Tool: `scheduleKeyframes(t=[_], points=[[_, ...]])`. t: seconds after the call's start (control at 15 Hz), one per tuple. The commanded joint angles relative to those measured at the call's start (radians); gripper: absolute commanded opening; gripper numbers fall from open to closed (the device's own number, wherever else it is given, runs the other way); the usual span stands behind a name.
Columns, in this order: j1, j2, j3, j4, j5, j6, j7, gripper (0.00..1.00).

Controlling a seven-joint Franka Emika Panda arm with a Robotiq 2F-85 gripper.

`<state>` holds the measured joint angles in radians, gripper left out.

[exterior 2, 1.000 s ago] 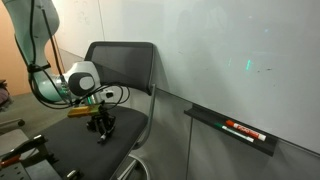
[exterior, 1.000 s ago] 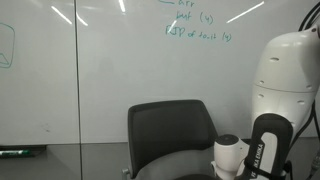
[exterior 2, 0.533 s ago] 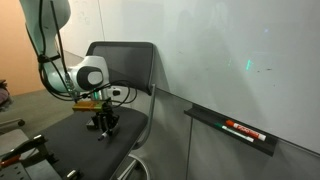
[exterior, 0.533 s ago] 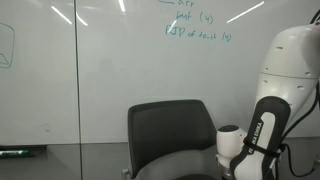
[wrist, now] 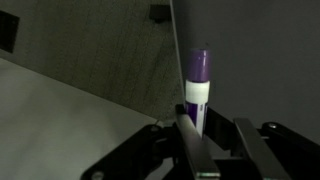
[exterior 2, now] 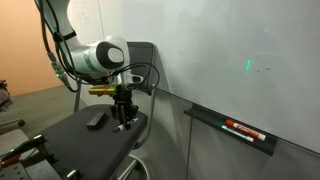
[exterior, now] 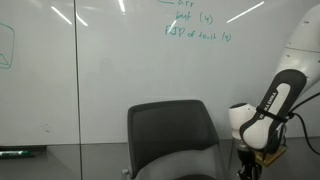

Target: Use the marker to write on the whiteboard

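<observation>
Above the rear part of the chair seat [exterior 2: 70, 135], the gripper [exterior 2: 122, 123] hangs pointing down from the arm [exterior 2: 100, 55], clear of the cushion. Only this exterior view shows the whole tool; a thin white marker sticks out on both sides of the fingers, too small to read. The wrist view fills that gap. There the marker [wrist: 198, 85] stands upright between the fingers [wrist: 195, 145], with a purple end, a white band below it and its lower body lost behind the metal. The jaws are drawn in narrow and clamp the marker. It lies tight against one finger; the contact on the other side is hard to make out.

A flat dark item [exterior 2: 96, 120] lies on the seat just beside the gripper, toward the seat's far edge; what it is cannot be told. In an exterior view the whiteboard [exterior 2: 240, 50] runs along the right with a dark tray [exterior 2: 205, 115] holding a reddish item [exterior 2: 243, 129], well apart from the gripper. In an exterior view the whiteboard [exterior: 110, 60] faces the camera, and only there do the green handwriting [exterior: 197, 28] near its top edge and part of a green sketch [exterior: 6, 45], cut by the frame, show. In that view the chair back [exterior: 168, 130] stands before the board, the arm [exterior: 268, 108] enters from the right, and its tool is mostly cut off at the bottom edge.
</observation>
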<state>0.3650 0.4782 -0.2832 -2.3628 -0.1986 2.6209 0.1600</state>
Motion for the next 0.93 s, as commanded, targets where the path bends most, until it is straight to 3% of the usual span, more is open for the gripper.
scheduleKeyframes(t=[0.0,0.4,0.87], points=[[-0.047,-0.114,0.001,-0.015,-0.097,-0.091,0.112,0.18],[-0.147,-0.254,0.052,0.011,-0.128,-0.111,0.176,0.17],[-0.209,-0.269,0.132,0.099,-0.182,-0.109,0.177,0.17]])
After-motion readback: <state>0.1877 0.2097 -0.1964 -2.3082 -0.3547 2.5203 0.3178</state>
